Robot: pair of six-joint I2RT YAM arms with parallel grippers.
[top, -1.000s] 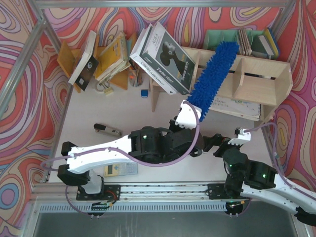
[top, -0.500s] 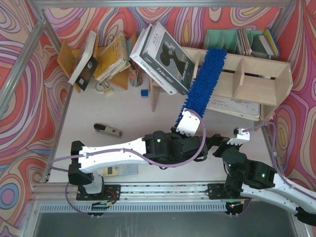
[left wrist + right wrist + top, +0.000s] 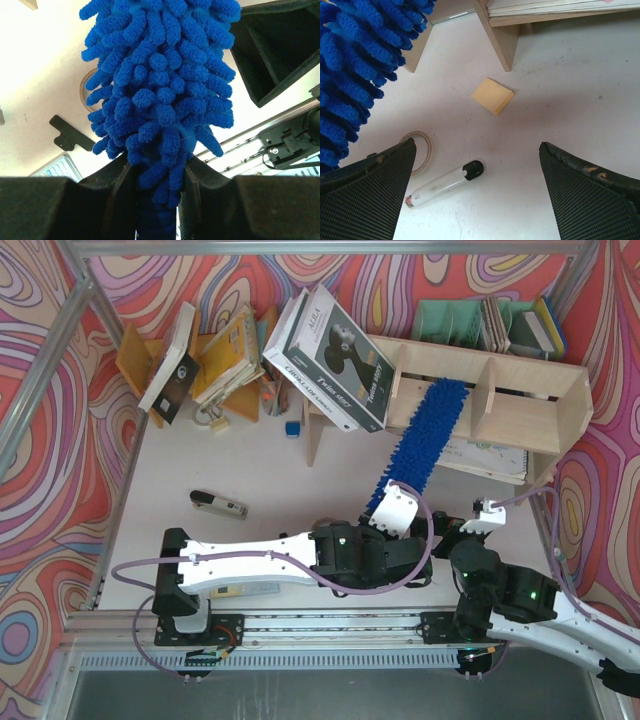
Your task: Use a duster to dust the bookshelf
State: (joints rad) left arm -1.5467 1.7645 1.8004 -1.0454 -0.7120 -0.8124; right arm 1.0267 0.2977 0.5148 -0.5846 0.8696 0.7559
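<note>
swirly walls (image 3: 60,390) ring the bookshelf (image 3: 520,380) holding papers (image 3: 485,455); left fingers (image 3: 112,192) clench the duster (image 3: 420,435), right fingers (image 3: 365,195) spread.

white table (image 3: 260,470) holds bookshelf (image 3: 515,412), marker pen (image 3: 445,184), sticky notes (image 3: 493,95)

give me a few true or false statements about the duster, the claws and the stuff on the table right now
1. The left claw is shut on the duster. True.
2. The right claw holds the marker pen. False: it is open and empty; the marker pen lies on the table.
3. Seen from above, the duster's fluffy head reaches the bookshelf. True.
4. The yellow note pad sits on the bookshelf. False: it lies on the table, near a shelf upright.
</note>
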